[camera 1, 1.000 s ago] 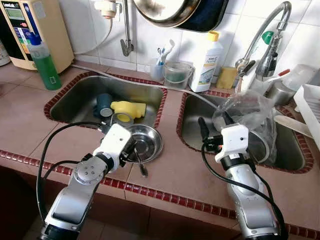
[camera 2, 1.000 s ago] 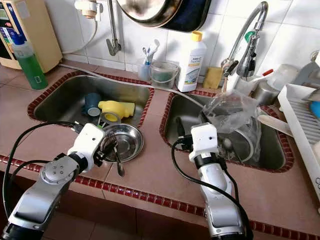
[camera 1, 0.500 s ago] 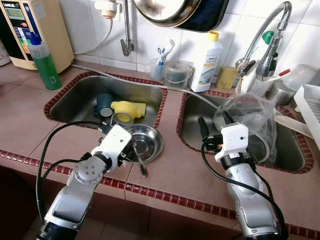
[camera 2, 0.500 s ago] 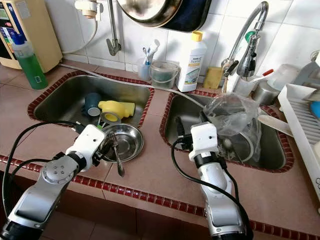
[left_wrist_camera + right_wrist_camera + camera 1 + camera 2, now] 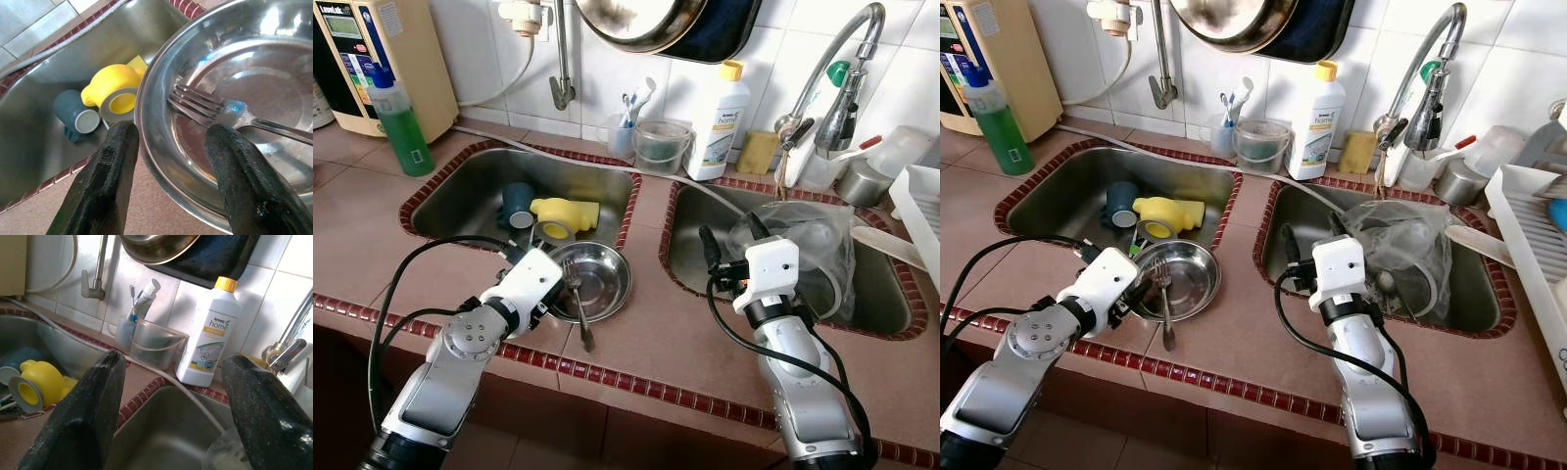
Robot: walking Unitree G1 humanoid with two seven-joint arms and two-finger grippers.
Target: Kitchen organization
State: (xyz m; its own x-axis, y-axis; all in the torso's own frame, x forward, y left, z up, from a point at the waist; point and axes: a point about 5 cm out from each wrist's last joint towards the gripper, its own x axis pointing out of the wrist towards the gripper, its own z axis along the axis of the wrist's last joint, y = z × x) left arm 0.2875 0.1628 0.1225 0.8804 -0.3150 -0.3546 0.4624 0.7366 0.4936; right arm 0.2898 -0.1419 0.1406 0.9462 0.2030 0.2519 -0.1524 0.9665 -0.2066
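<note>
A shallow steel bowl (image 5: 610,275) sits on the tiled counter at the near edge of the left sink. A fork (image 5: 215,110) lies in it, tines inside and handle (image 5: 581,328) sticking out over the rim towards me. My left gripper (image 5: 555,287) is open at the bowl's near-left rim; one finger (image 5: 102,186) is outside the rim and the other is over the inside, with nothing gripped. My right gripper (image 5: 729,238) stands open over the near-left corner of the right sink, beside a crumpled clear plastic bag (image 5: 808,240) lying in that sink.
A yellow cup (image 5: 566,212) and a blue mug (image 5: 517,201) lie in the left sink. On the counter are a green bottle (image 5: 403,122), a clear tub (image 5: 661,145) and a white detergent bottle (image 5: 717,122). The faucet (image 5: 822,78) arches above the right sink, with a white dish rack (image 5: 922,211) far right.
My left gripper has drawn back to the near left, off the fork, and the fork's tines now lie bare in the bowl. The plastic bag sits a little lower.
</note>
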